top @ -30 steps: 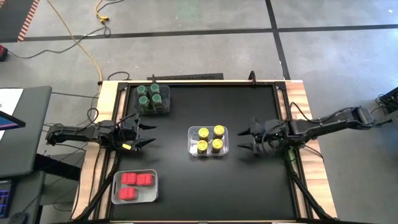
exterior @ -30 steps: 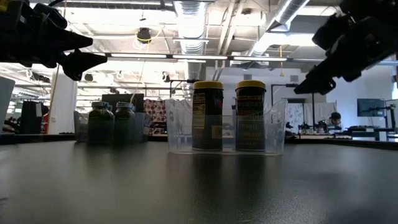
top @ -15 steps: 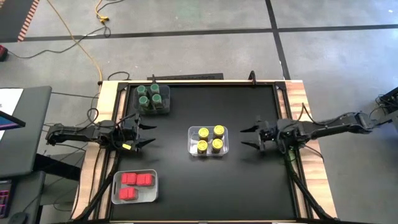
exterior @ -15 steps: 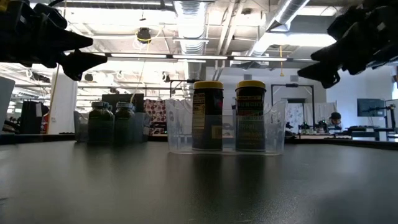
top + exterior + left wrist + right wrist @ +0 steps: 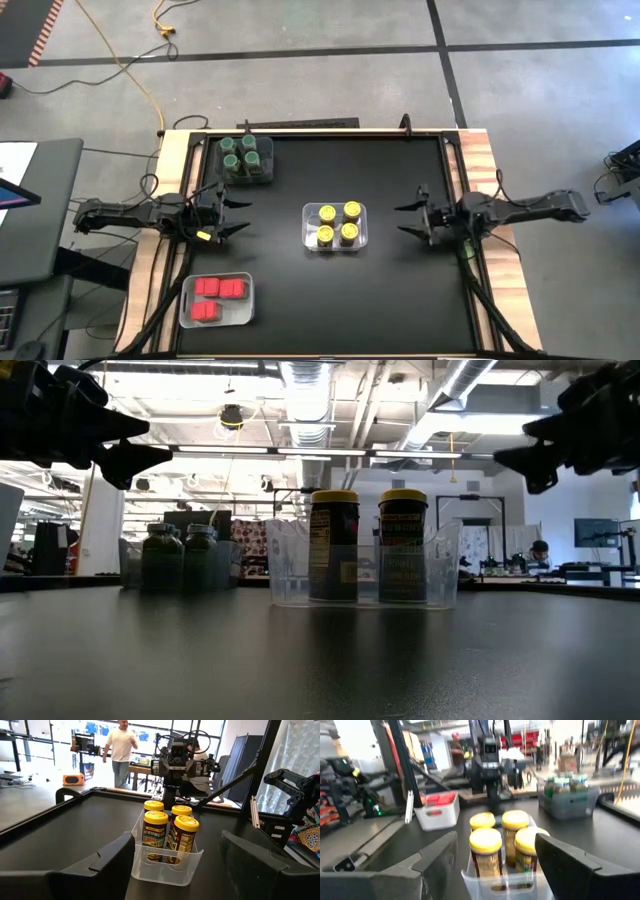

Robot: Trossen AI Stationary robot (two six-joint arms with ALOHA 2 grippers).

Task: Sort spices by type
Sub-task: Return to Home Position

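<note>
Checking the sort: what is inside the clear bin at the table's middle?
Four yellow-lidded jars stand upright, two by two, in the bin. Nothing else shows; the bin floor beneath them is hidden.

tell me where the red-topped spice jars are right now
In the high view, the squarish red-topped spice jars sit in a pale rectangular bin at the bottom-left corner of the black table, just below the left end effector.

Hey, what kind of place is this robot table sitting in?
Probably a robotics lab or workshop in an industrial hall: bare ceiling ducts, a concrete floor with taped lines, and benches of equipment behind the table.
</note>
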